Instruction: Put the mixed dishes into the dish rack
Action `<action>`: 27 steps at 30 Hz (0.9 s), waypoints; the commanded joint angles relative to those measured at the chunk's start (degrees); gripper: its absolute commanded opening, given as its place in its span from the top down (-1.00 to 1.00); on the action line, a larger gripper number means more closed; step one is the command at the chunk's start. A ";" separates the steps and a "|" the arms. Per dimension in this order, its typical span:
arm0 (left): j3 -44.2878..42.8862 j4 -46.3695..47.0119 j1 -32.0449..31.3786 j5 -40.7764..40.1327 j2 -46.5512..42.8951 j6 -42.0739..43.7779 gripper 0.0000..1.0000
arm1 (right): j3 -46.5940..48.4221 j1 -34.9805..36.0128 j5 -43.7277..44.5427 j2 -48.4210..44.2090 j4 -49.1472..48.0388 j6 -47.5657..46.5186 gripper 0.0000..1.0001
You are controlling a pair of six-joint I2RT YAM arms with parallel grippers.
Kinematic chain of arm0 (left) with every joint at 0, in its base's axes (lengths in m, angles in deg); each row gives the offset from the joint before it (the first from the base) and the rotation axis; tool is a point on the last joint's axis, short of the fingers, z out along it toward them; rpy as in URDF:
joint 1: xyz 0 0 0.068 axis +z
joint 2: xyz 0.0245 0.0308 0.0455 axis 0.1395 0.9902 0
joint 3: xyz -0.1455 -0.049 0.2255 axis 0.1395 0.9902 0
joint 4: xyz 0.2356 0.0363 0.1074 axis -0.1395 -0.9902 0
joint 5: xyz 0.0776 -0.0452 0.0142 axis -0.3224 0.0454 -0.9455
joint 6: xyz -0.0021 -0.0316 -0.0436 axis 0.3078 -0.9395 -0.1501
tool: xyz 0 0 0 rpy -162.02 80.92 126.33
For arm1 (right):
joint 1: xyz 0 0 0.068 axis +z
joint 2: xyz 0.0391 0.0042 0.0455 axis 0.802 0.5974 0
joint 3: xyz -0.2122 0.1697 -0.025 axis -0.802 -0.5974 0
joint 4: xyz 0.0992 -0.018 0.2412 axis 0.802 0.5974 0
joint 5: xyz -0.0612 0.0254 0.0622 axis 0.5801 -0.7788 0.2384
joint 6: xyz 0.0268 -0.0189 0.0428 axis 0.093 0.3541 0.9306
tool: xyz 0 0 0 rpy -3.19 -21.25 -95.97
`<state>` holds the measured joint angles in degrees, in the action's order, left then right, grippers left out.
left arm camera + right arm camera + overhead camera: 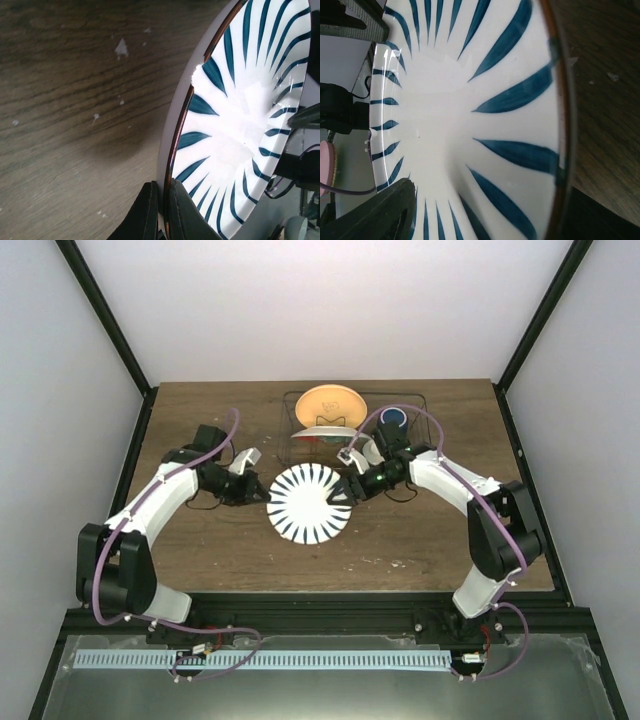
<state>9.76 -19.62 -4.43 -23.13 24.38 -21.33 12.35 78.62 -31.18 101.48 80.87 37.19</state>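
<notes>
Top view first: your white plate with teal stripes (309,503) sat mid-table (200,430), in front of the dish rack (432,422). The left end effector (252,490) was on its left edge and the right end effector (345,490) on its right edge. The rack already had an orange-yellow plate (330,403) standing up in it and a dark blue mug (392,418) at its right end, so the striped one was not yet loaded.

Left wrist view: your two dark fingers (147,210) were pinched nearly together with the plate's brown rim sandwiched between them, so that side had a real grip. The plate looked tipped up off the wood, with a soft shadow under it.

Right wrist view: one finger (375,215) sat over the plate's face and a dark shape, probably the other finger, sat outside the rim. That's a wide spread, and the tip over the plate's face was in view. I honestly couldn't tell if that side was biting or just straddling.

Handling-wise, I'd guess glazed ceramic: rigid, fairly heavy for a rim pinch, slick, and chippable if it clipped the rack wires. The rim is really the only place to hold it. I'd grip deep past the lip, since a shallow pinch would probably let it pivot or slip.
</notes>
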 commanded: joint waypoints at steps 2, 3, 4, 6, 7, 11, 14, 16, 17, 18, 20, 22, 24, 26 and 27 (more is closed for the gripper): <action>-2.95 7.94 -0.21 9.79 -2.47 -3.23 1.00 | -0.05 -0.34 -7.21 1.66 -4.08 -0.85 -0.39; -2.71 8.89 -0.32 10.02 -2.54 -3.68 1.00 | 0.31 -0.34 -8.61 2.20 -4.58 -0.74 -0.32; -2.70 9.49 -0.30 10.21 -2.60 -3.99 1.00 | 0.95 -0.29 -9.72 2.96 -4.78 -0.72 -0.23; -2.52 10.27 -0.29 10.07 -2.73 -4.43 1.00 | 2.55 -0.32 -12.39 4.54 -4.95 -0.56 0.02; -2.51 10.52 -0.26 9.97 -2.80 -4.42 1.00 | 3.34 -0.28 -13.60 5.23 -5.04 -0.54 0.17; -2.46 11.61 -0.30 9.65 -2.50 -4.77 1.00 | 5.84 -0.24 -16.81 6.91 -4.10 -1.27 0.77; -2.59 11.85 -0.45 9.95 -1.90 -4.62 1.00 | 6.86 -0.23 -16.42 6.85 -2.36 -2.37 0.98; -2.59 11.99 -0.63 10.01 -1.49 -4.57 0.96 | 7.31 -0.25 -15.53 6.26 -1.35 -3.10 0.99; -2.49 12.07 -0.65 10.01 -1.36 -4.66 0.89 | 7.67 -0.23 -14.89 5.79 -0.76 -3.52 0.99; -2.52 12.03 -0.68 9.87 -1.19 -4.62 0.80 | 8.11 -0.25 -14.30 5.43 -0.01 -3.98 0.99; -2.46 11.40 -0.69 9.23 -0.73 -4.17 0.48 | 9.25 -0.25 -12.57 4.38 1.66 -4.86 0.99; -2.77 10.07 -0.60 8.55 -0.40 -3.12 0.06 | 10.37 -0.25 -9.61 2.65 3.45 -6.67 0.99; -2.58 9.27 -0.64 8.20 -0.22 -1.93 -0.25 | 10.43 -0.09 -4.50 -0.89 4.73 -9.89 0.99; -2.87 8.53 -0.48 7.38 0.22 -0.97 -0.48 | 8.73 -0.07 -0.12 -5.32 3.24 -11.80 0.99; -3.64 7.64 -0.35 6.94 0.60 -0.27 -0.56 | 7.94 -0.07 1.85 -7.28 2.66 -12.43 0.99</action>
<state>8.55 -11.18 -4.78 -17.80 24.03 -23.99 19.19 78.27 -35.10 104.56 84.79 30.48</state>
